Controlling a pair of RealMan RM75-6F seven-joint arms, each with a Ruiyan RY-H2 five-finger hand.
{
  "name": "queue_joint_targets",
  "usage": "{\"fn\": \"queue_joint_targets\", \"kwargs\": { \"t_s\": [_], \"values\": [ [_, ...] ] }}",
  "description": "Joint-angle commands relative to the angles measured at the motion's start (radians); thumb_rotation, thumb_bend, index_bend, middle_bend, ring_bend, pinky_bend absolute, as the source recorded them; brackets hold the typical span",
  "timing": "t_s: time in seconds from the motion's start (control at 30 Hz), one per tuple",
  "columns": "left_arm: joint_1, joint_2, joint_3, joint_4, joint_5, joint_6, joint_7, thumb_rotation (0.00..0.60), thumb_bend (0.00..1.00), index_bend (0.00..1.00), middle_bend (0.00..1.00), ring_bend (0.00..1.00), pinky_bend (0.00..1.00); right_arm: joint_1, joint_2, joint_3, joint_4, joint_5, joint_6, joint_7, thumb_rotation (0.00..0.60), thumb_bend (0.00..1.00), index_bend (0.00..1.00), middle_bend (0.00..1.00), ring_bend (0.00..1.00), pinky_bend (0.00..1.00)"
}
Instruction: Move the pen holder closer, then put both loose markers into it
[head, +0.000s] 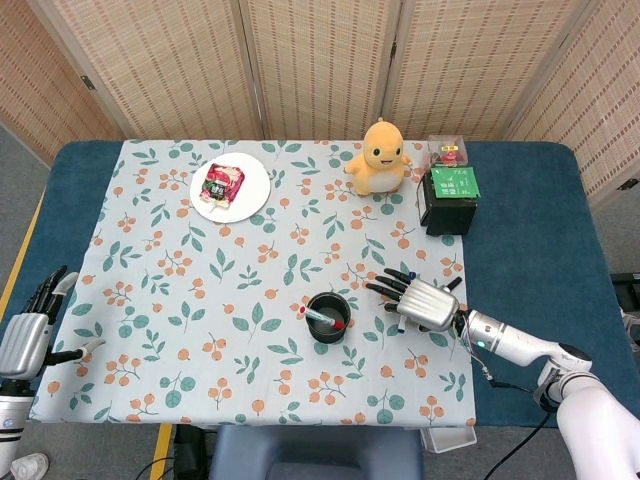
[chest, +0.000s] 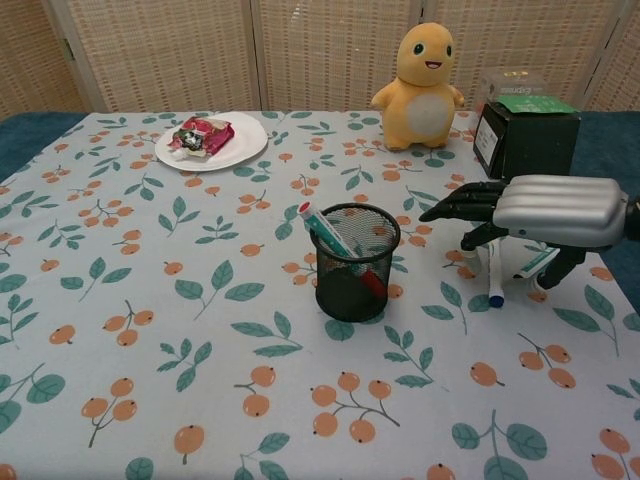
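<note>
The black mesh pen holder (head: 328, 317) (chest: 352, 262) stands near the table's front middle, with a red-capped marker (chest: 338, 248) leaning inside it. Right of it, two loose markers lie on the cloth: a blue-capped marker (chest: 494, 282) and a green marker (chest: 536, 264). My right hand (head: 421, 300) (chest: 545, 210) hovers palm-down just over both, fingers spread toward the holder, holding nothing and hiding most of each marker. At the table's front left edge my left hand (head: 28, 340) stays open and empty, seen only in the head view.
A white plate (head: 252, 190) (chest: 240, 143) with a snack packet sits at the back left. At the back right are an orange plush toy (head: 380, 155) (chest: 425, 75) and a black box with a green top (head: 448, 198) (chest: 525, 130).
</note>
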Motion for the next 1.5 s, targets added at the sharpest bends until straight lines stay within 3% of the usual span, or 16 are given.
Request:
{"fn": "queue_joint_targets", "kwargs": {
  "t_s": [0.03, 0.5, 0.83, 1.1, 1.33, 1.5],
  "values": [
    [0.000, 0.000, -0.001, 0.000, 0.001, 0.000, -0.001, 0.600, 0.05, 0.00, 0.00, 0.00, 0.20, 0.004, -0.007, -0.006, 0.008, 0.004, -0.006, 0.005, 0.600, 0.31, 0.44, 0.00, 0.00, 0.00],
    [0.003, 0.001, -0.008, 0.003, 0.002, 0.002, -0.011, 0.600, 0.05, 0.00, 0.00, 0.00, 0.20, 0.012, -0.034, -0.035, 0.043, 0.024, -0.022, 0.023, 0.600, 0.31, 0.45, 0.00, 0.00, 0.00],
    [0.005, -0.002, -0.011, 0.011, 0.005, 0.006, -0.013, 0.600, 0.05, 0.00, 0.00, 0.00, 0.20, 0.001, -0.046, -0.037, 0.057, 0.042, -0.008, -0.011, 0.600, 0.28, 0.67, 0.04, 0.00, 0.00],
    [0.008, -0.003, -0.010, 0.007, 0.013, 0.016, -0.009, 0.600, 0.05, 0.00, 0.00, 0.00, 0.20, -0.004, -0.025, -0.035, 0.025, 0.053, 0.017, -0.045, 0.600, 0.29, 0.75, 0.09, 0.00, 0.00],
    [0.007, -0.004, -0.012, 0.005, 0.014, 0.016, -0.001, 0.600, 0.05, 0.00, 0.00, 0.00, 0.20, -0.003, 0.074, 0.011, -0.103, 0.088, 0.119, -0.045, 0.600, 0.29, 0.75, 0.09, 0.00, 0.00],
    [0.005, -0.005, -0.013, 0.006, 0.013, 0.012, 0.004, 0.600, 0.05, 0.00, 0.00, 0.00, 0.20, 0.011, 0.242, 0.058, -0.372, 0.133, 0.163, 0.014, 0.600, 0.29, 0.75, 0.10, 0.00, 0.00]
  ]
}}
